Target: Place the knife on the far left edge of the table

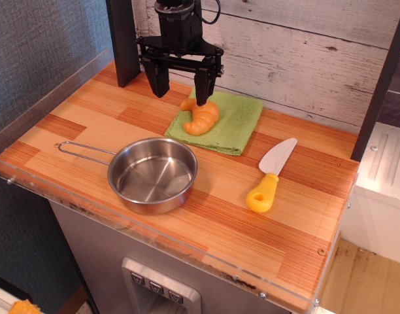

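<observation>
The knife (270, 175) lies flat on the right part of the table (76, 131), its yellow handle toward the front and its whitish blade pointing to the back right. My gripper (181, 86) hangs open and empty above the back middle of the table, just left of and above the croissant, far from the knife. Its two black fingers point down, spread apart.
An orange croissant (201, 116) lies on a green cloth (233, 124) at the back middle. A steel pan (152, 174) with a wire handle to the left sits front centre. Clear acrylic rims (50, 88) edge the left and front sides. A dark post (121, 42) stands back left.
</observation>
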Robot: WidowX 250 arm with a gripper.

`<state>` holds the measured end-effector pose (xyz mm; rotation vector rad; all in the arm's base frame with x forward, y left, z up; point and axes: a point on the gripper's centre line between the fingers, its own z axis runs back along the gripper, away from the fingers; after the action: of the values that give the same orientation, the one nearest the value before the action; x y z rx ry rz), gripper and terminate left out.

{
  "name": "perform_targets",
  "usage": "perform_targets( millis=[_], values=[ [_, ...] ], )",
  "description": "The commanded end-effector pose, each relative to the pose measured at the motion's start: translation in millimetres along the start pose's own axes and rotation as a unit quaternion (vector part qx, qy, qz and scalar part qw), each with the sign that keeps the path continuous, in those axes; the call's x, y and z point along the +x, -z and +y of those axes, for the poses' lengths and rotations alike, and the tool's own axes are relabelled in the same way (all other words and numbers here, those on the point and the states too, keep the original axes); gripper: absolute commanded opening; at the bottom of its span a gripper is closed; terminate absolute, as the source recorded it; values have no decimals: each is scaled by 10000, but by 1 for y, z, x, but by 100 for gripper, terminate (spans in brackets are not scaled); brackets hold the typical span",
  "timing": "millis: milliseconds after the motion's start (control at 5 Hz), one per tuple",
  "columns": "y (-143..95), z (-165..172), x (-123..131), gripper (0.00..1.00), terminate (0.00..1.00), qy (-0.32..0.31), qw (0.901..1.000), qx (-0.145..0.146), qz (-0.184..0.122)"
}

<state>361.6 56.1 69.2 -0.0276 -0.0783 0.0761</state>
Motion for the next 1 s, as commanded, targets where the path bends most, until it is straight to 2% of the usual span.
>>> perform_targets(
  millis=[0,400,600,800],
  values=[
    [0,0,0,100,0,0,10000,0,0],
    [-2,-51,-23,100,0,551,9977,-403,-7],
    [-6,-82,-47,100,0,993,9947,-225,-155],
    [-5,-101,-61,100,0,1183,9922,175,-362]
  ],
)
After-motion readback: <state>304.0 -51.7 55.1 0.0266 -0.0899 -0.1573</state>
